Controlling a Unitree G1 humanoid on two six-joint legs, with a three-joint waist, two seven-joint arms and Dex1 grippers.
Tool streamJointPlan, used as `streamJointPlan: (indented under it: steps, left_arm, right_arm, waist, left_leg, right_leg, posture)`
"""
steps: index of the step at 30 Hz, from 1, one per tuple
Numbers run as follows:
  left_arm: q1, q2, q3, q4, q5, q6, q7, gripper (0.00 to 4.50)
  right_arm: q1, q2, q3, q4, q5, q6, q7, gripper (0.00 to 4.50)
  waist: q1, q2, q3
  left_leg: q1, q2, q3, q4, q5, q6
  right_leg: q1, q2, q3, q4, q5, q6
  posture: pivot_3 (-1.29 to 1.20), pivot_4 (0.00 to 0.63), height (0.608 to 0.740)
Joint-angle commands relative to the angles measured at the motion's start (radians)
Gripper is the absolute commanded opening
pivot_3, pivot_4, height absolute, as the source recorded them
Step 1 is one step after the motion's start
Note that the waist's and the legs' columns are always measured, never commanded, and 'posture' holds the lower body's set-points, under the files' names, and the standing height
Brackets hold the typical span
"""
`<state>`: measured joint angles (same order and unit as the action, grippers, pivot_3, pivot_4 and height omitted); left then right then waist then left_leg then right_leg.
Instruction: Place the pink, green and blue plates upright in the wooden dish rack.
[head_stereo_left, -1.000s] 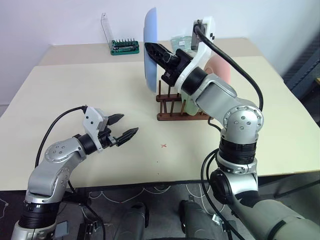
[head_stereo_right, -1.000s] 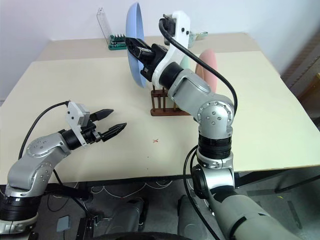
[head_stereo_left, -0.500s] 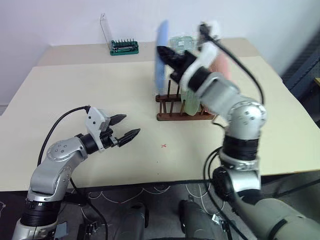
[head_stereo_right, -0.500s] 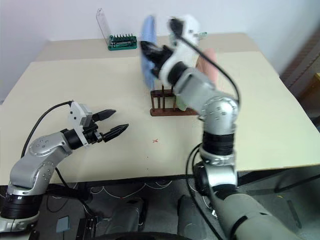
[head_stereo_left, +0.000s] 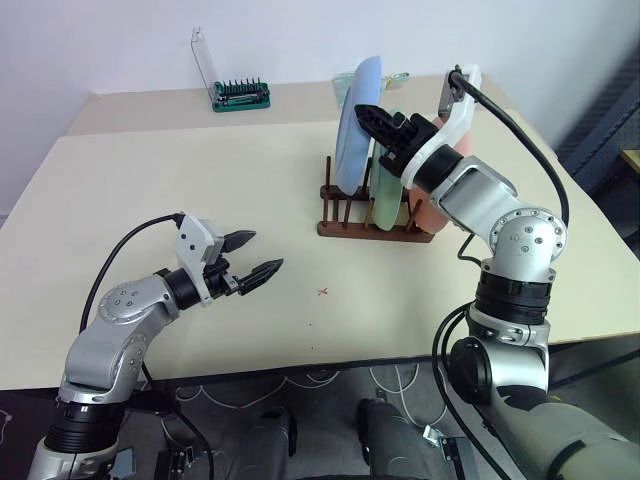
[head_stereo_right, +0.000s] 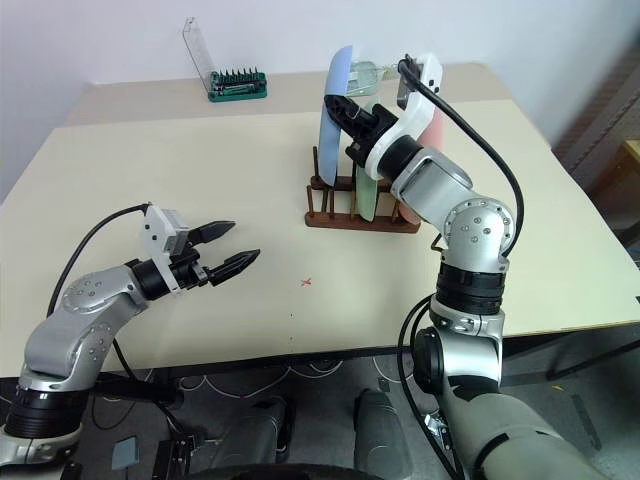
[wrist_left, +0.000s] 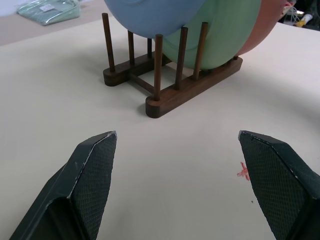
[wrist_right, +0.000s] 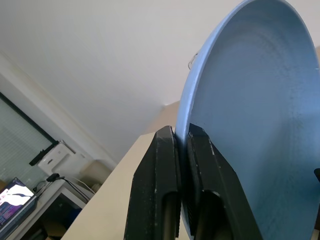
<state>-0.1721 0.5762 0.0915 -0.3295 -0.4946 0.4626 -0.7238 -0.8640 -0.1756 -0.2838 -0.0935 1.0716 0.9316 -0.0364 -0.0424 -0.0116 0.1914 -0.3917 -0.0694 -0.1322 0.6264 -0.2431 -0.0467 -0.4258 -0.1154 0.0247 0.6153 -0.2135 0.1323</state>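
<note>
Blue plate (head_stereo_left: 356, 125): pinched at rim by right gripper (head_stereo_left: 368, 115), held upright over wooden dish rack (head_stereo_left: 372, 222). Left gripper (head_stereo_left: 255, 255): spread wide, empty.

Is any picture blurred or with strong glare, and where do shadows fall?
Both eye views are sharp, with soft even light and no glare; the rack throws a faint shadow on the table. Left wrist view: the fingers lie close and dark, the rack clear. Right wrist view: the blue plate is sharp, the room behind bright.
</note>
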Motion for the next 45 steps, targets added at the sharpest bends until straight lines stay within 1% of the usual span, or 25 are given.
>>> streamJointPlan:
  steps: [1, 11, 18, 28, 37, 45]
  left_arm:
    - [-0.016, -0.002, -0.002, -0.035, 0.004, -0.016, 0.002, 4.02]
    - [-0.023, -0.008, -0.009, -0.034, 0.008, -0.014, 0.003, 4.02]
    - [-0.024, -0.007, -0.010, -0.042, 0.004, -0.008, 0.009, 4.02]
    - [-0.025, -0.006, -0.014, -0.049, 0.004, -0.003, 0.013, 4.02]
    - [-0.030, -0.006, -0.017, -0.052, 0.002, 0.002, 0.017, 4.02]
    - [-0.030, -0.007, -0.018, -0.057, 0.000, 0.008, 0.020, 4.02]
  right_arm:
    - [0.006, 0.009, 0.010, -0.010, 0.000, 0.005, -0.003, 0.04]
    - [0.022, 0.033, 0.032, -0.028, -0.010, -0.002, -0.005, 0.04]
    - [0.013, 0.060, 0.039, -0.024, -0.026, -0.006, -0.042, 0.04]
    - [-0.018, 0.077, 0.035, -0.039, -0.036, -0.023, -0.068, 0.04]
    - [-0.095, 0.117, 0.025, -0.075, -0.007, -0.020, -0.172, 0.04]
    - [-0.101, 0.133, 0.033, -0.096, 0.012, -0.033, -0.167, 0.04]
  waist:
    - [0.000, 0.000, 0.000]
    - [-0.002, 0.000, 0.000]
    - [-0.002, 0.000, 0.000]
    - [-0.003, 0.000, 0.000]
    - [-0.001, 0.001, 0.000]
    - [-0.002, 0.001, 0.000]
  left_leg:
    - [0.000, 0.000, 0.000, 0.000, 0.000, 0.000]
    - [0.000, 0.000, 0.000, 0.000, 0.000, 0.000]
    - [0.000, 0.000, 0.000, 0.000, 0.000, 0.000]
    - [0.000, 0.000, 0.000, 0.000, 0.000, 0.000]
    - [0.000, 0.000, 0.000, 0.000, 0.000, 0.000]
    - [0.000, 0.000, 0.000, 0.000, 0.000, 0.000]
  right_leg:
    - [0.000, 0.000, 0.000, 0.000, 0.000, 0.000]
    - [0.000, 0.000, 0.000, 0.000, 0.000, 0.000]
    - [0.000, 0.000, 0.000, 0.000, 0.000, 0.000]
    - [0.000, 0.000, 0.000, 0.000, 0.000, 0.000]
    - [0.000, 0.000, 0.000, 0.000, 0.000, 0.000]
    - [0.000, 0.000, 0.000, 0.000, 0.000, 0.000]
  posture:
    - [0.00, 0.150, 0.740]
    - [0.00, 0.150, 0.740]
    - [0.00, 0.150, 0.740]
    - [0.00, 0.150, 0.740]
    - [0.00, 0.150, 0.740]
    - [0.00, 0.150, 0.740]
